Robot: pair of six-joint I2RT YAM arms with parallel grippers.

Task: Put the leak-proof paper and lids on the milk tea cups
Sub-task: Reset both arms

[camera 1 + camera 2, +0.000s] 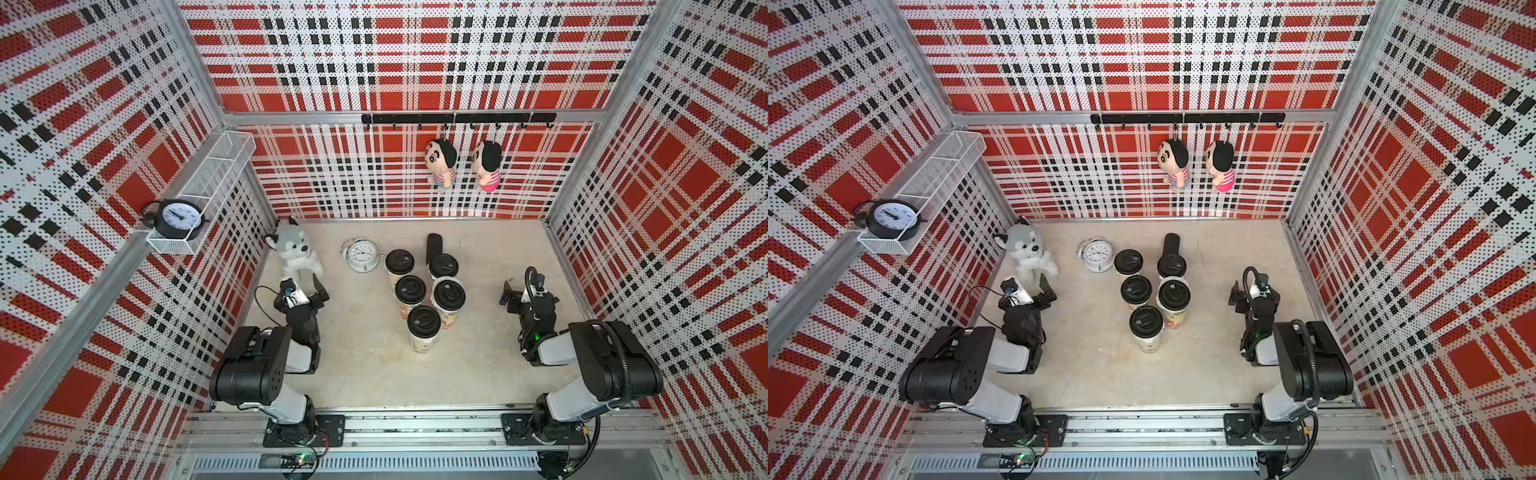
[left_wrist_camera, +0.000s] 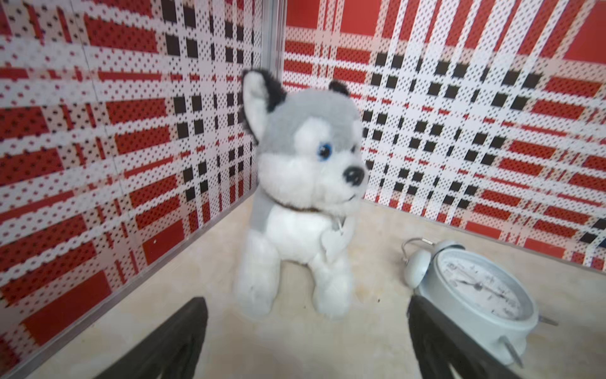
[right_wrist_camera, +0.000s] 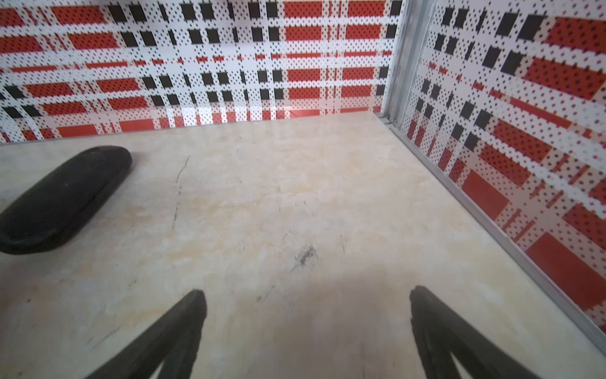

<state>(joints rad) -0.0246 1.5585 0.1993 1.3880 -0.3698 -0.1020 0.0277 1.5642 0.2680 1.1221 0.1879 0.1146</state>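
Note:
Several milk tea cups (image 1: 422,340) (image 1: 1148,343), white with orange printed sides, stand clustered mid-table in both top views, each capped with a black round lid (image 1: 424,321). A whitish fringe rings the lid of one cup (image 1: 449,295); no loose leak-proof paper shows in any view. My left gripper (image 1: 322,293) (image 1: 1048,291) (image 2: 306,302) is open and empty, left of the cups and facing a plush husky. My right gripper (image 1: 509,297) (image 1: 1236,297) (image 3: 306,292) is open and empty over bare table to the right of the cups.
A plush husky (image 1: 293,253) (image 2: 305,197) sits in the back left corner, with a white alarm clock (image 1: 362,255) (image 2: 475,288) beside it. A black oblong object (image 1: 433,245) (image 3: 62,200) stands behind the cups. Two dolls (image 1: 442,162) hang on the back wall; a black clock (image 1: 178,218) sits on a wire shelf.

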